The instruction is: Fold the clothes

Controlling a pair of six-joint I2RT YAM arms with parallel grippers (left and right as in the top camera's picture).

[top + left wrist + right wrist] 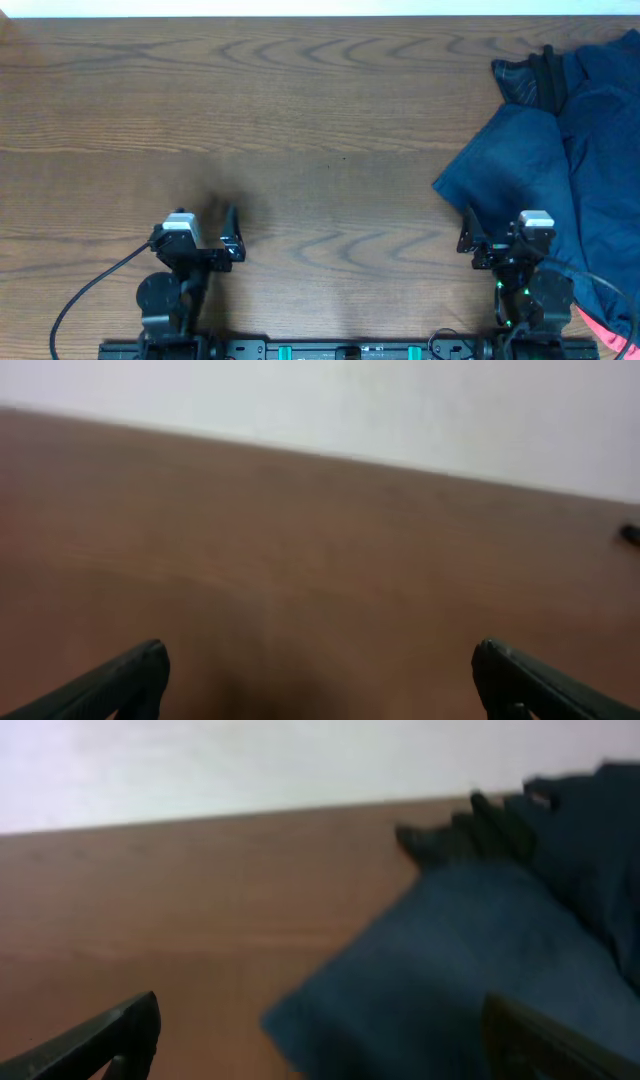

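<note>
— Where are the clothes?
— In a wrinkled navy heap on the right end of the tabletop, running from its far edge down toward its near edge.
— The left claw?
— Fingers spread wide with nothing between them, over the tabletop's near left part.
— And the right claw?
— Also spread wide and empty, over the tabletop's near right part, with the edge of the fabric just ahead.

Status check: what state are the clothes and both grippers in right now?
Dark navy-blue fabric clothes: unfolded, crumpled in a heap at the right of the brown wooden table, not gripped.
Left black two-finger gripper: open, holding nothing.
Right black two-finger gripper: open, holding nothing, facing the heap's near edge.
</note>
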